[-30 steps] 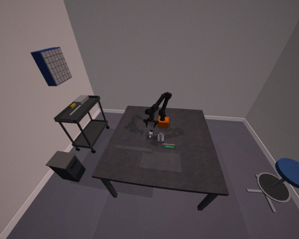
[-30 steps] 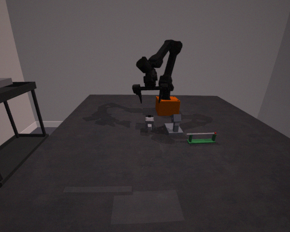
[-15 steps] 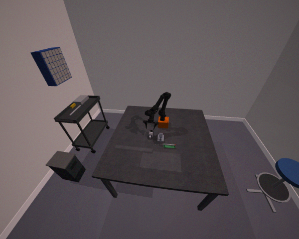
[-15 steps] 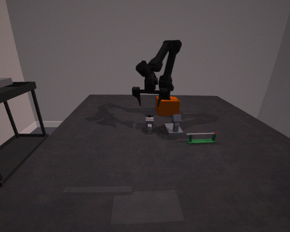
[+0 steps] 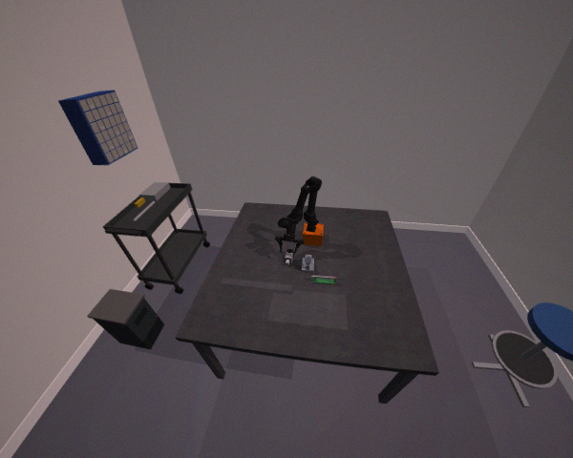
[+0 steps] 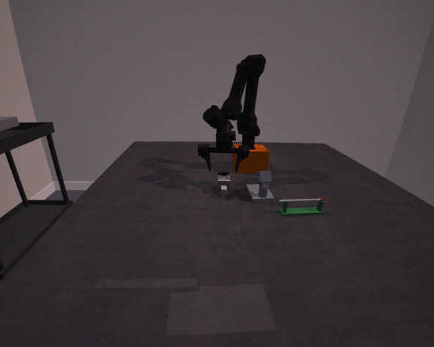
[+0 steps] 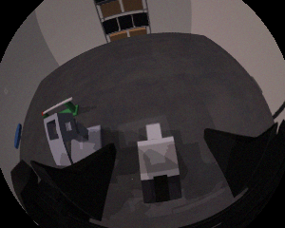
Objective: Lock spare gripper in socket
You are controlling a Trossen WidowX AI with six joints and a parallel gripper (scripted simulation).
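Observation:
The spare gripper (image 5: 288, 257) (image 6: 223, 179) (image 7: 159, 159), a pale block with a dark end and a narrow light spigot, stands on the table. My gripper (image 5: 288, 250) (image 6: 223, 171) (image 7: 161, 142) is open and empty just above it, one finger to each side. The grey mount (image 5: 307, 262) (image 6: 264, 176) (image 7: 78, 148) stands beside the spare gripper, its raised socket tilted; no pin shows through it. The lock pin (image 5: 322, 277) (image 6: 301, 200) (image 7: 59, 104), a light rod with a red end, lies across the green cradle (image 5: 325, 282) (image 6: 301, 211) (image 7: 76, 110).
The orange base block (image 5: 313, 238) (image 6: 256, 162) of the arm stands behind the mount. The dark table (image 5: 375, 325) (image 6: 322, 269) carries all of these. A cart (image 5: 151, 214) and a blue stool (image 5: 561, 330) stand off the table.

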